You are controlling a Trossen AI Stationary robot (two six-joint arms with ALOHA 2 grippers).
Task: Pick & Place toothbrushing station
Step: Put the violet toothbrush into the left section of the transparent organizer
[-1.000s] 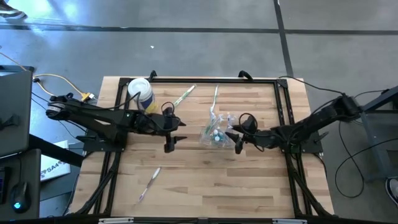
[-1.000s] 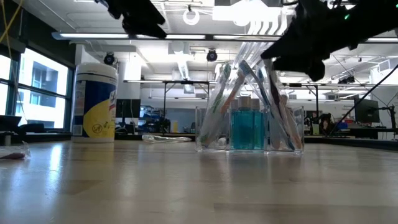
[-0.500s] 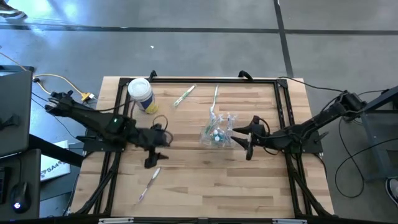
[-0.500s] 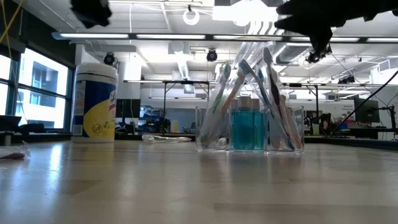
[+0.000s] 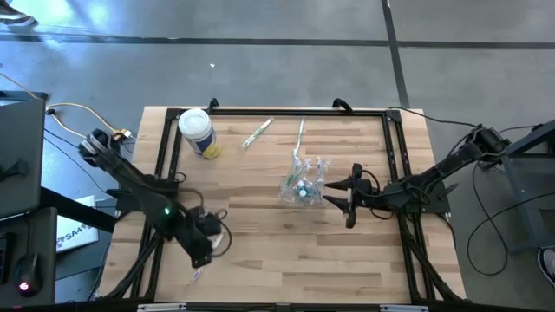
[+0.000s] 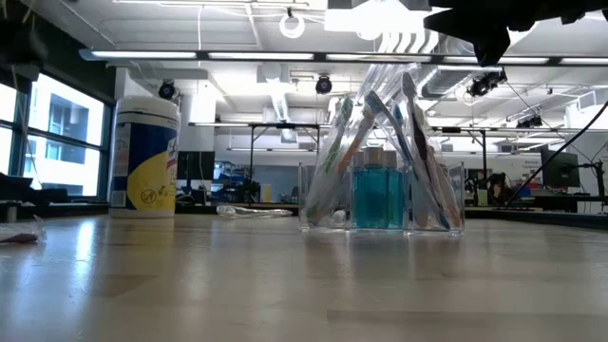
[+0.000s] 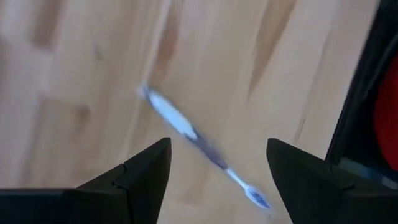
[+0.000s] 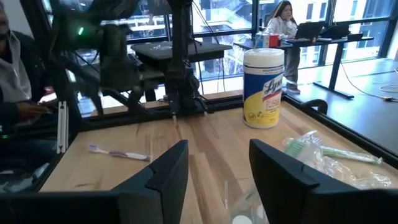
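On the wooden desk (image 5: pixel 260 225) the clear toothbrush holder (image 5: pixel 302 185) stands near the middle, light, rigid and slippery, best pinched by a side wall, with the right gripper (image 5: pixel 349 201) just beside it, jaws parted and empty, while the left gripper (image 5: pixel 201 252) hovers open-jawed over a loose toothbrush (image 7: pixel 199 142) well away.

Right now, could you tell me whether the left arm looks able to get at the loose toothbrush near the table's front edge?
Probably yes. The left claw hangs open right over the toothbrush, which lies flat on bare wood with nothing beside it or across it.
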